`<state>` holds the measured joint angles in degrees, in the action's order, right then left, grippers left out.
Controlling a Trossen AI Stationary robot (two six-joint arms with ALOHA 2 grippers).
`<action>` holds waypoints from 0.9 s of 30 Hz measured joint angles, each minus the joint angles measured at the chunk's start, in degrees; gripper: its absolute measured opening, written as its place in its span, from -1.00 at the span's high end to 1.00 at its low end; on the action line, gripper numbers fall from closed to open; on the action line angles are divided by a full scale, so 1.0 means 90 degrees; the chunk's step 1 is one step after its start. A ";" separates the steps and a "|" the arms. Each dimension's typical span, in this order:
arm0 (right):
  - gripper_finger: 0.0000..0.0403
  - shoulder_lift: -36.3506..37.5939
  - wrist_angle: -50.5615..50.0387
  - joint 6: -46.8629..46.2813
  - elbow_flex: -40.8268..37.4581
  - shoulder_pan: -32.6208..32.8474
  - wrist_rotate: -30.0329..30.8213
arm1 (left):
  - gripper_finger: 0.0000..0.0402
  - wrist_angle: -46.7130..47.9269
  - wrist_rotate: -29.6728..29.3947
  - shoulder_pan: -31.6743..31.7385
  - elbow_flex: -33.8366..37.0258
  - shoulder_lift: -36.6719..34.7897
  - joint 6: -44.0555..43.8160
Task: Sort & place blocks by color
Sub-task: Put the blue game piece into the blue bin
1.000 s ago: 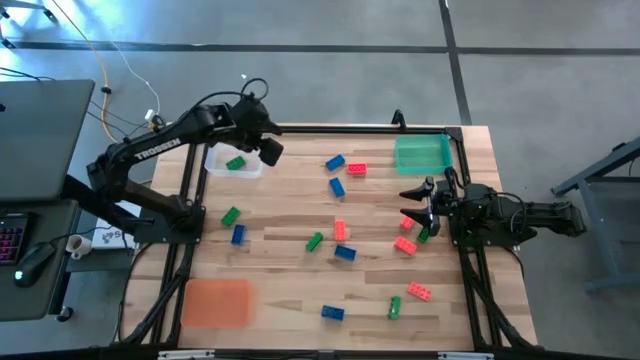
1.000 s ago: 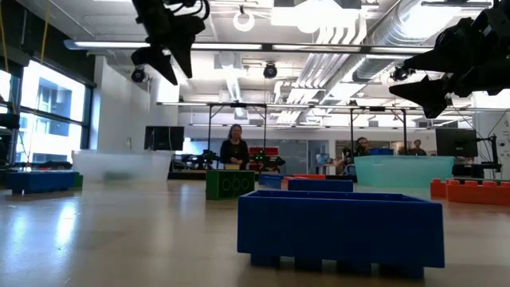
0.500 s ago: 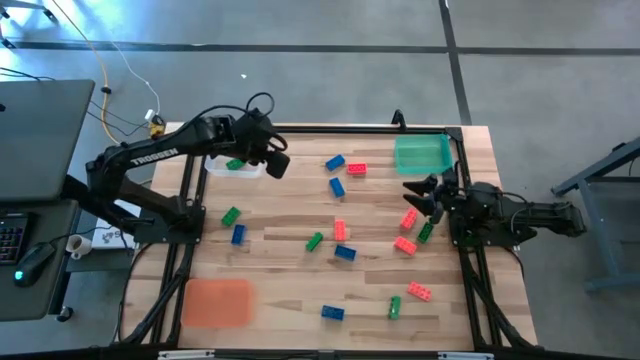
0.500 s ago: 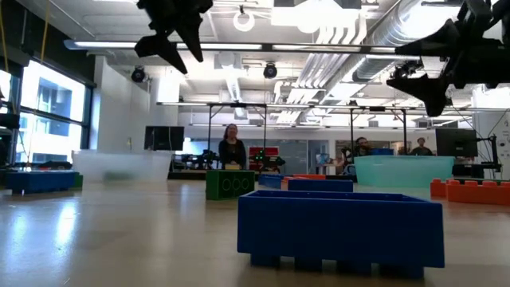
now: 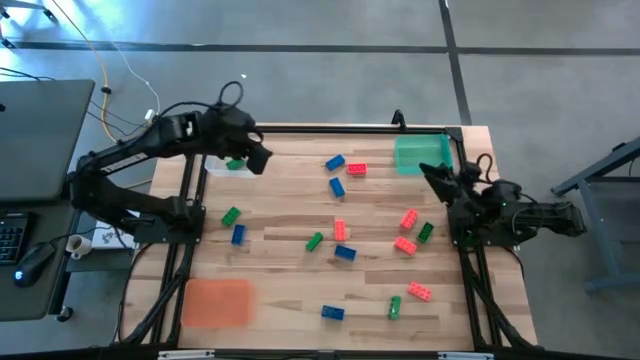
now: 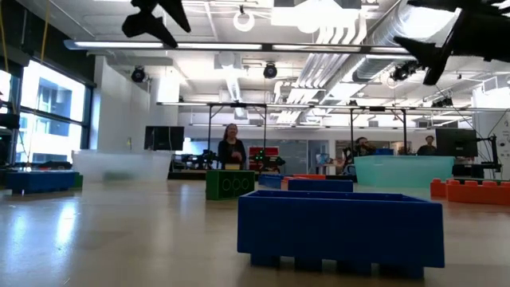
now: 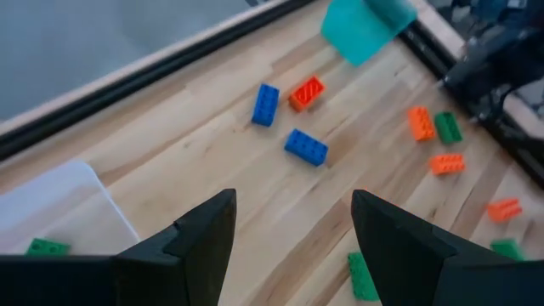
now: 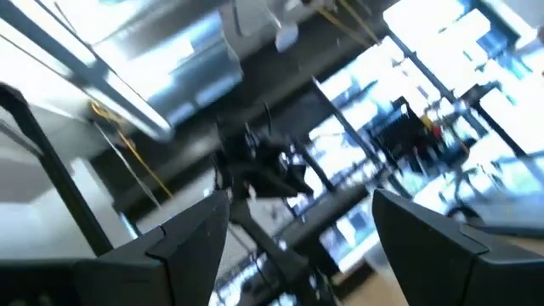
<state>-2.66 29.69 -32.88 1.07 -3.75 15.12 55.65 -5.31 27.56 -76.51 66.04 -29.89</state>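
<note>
Wooden table (image 5: 290, 300) with black edge rails, standing on a grey floor, with a large bright hall behind it where a person (image 6: 232, 149) stood at a far workbench. Containers on the table: orange tray (image 5: 216, 301) at the near left corner, nothing seen in it; green tray (image 5: 421, 154) at the far right corner, nothing seen in it; clear tray (image 5: 217, 167) at the far left edge, holding one green block (image 5: 235, 164); the remaining blocks (image 5: 338, 229), red, green and blue, lay loose across the left, middle and right of the tabletop. Left gripper (image 5: 256, 157), fingers apart and holding nothing, was raised just beside the clear tray; right gripper (image 5: 437, 176), fingers likewise apart and holding nothing, was raised near the green tray at the right edge.
</note>
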 joint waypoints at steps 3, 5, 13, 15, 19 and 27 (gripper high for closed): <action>-0.38 -0.0056 -0.0200 0.0040 0.0200 0.0000 0.0156 | -0.11 0.0001 -0.0006 0.0099 0.0000 -0.0185 0.0010; -0.38 -0.0223 -0.0554 0.0219 0.0564 0.0002 0.0152 | -0.11 -0.0002 -0.0004 0.0179 0.0000 -0.0277 0.0012; -0.38 -0.1761 -0.3018 0.0930 0.2675 0.0000 0.0256 | -0.11 -0.0002 -0.0050 0.0458 0.0000 -0.0479 0.0461; -0.38 -0.2253 -0.3509 0.0838 0.3180 0.0000 0.0261 | -0.11 0.0002 -0.0051 0.0469 0.0000 -0.0493 0.0599; -0.38 -0.3204 -0.4283 0.0825 0.4044 0.0000 0.0258 | -0.11 0.0037 -0.0052 0.0485 0.0000 -0.0505 0.0871; -0.38 -0.4909 -0.4597 0.0747 0.5105 0.0000 0.0446 | -0.11 0.0049 -0.0367 0.0485 0.0000 -0.0503 0.1452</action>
<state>-46.83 -11.68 -26.16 47.01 -3.75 19.14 56.10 -8.62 31.92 -76.51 61.52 -16.83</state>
